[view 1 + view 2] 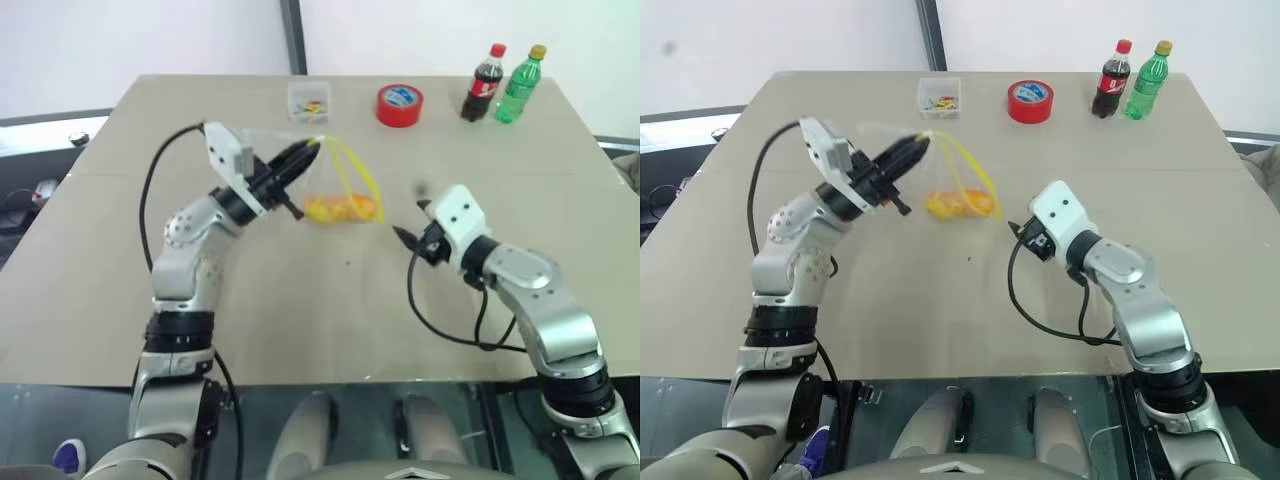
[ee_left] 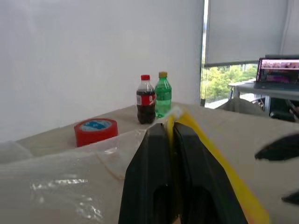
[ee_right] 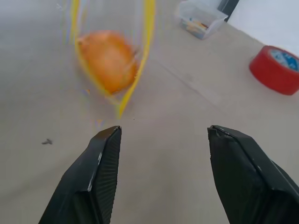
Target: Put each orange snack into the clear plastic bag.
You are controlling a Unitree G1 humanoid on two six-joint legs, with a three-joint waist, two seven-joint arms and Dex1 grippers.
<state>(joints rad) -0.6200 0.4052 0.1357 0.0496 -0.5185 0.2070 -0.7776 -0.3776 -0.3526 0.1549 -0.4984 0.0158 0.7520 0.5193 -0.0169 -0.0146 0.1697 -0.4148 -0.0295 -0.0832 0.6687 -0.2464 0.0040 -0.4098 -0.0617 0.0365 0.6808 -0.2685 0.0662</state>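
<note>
My left gripper (image 1: 310,151) is shut on the yellow-strip edge of the clear plastic bag (image 1: 335,180) and holds it up over the middle of the table. In the left wrist view the yellow strip (image 2: 196,140) runs out from between the closed fingers (image 2: 156,154). The orange snacks (image 1: 340,208) lie together in the bag's bottom, which hangs above the table; one also shows through the bag in the right wrist view (image 3: 108,58). My right gripper (image 1: 403,238) stands open and empty just right of the bag, low over the table, pointing toward it.
Along the far edge stand a small clear box of coloured bits (image 1: 309,99), a red tape roll (image 1: 400,105), a cola bottle (image 1: 485,82) and a green bottle (image 1: 520,85). The tan table (image 1: 330,310) stretches bare toward its front edge.
</note>
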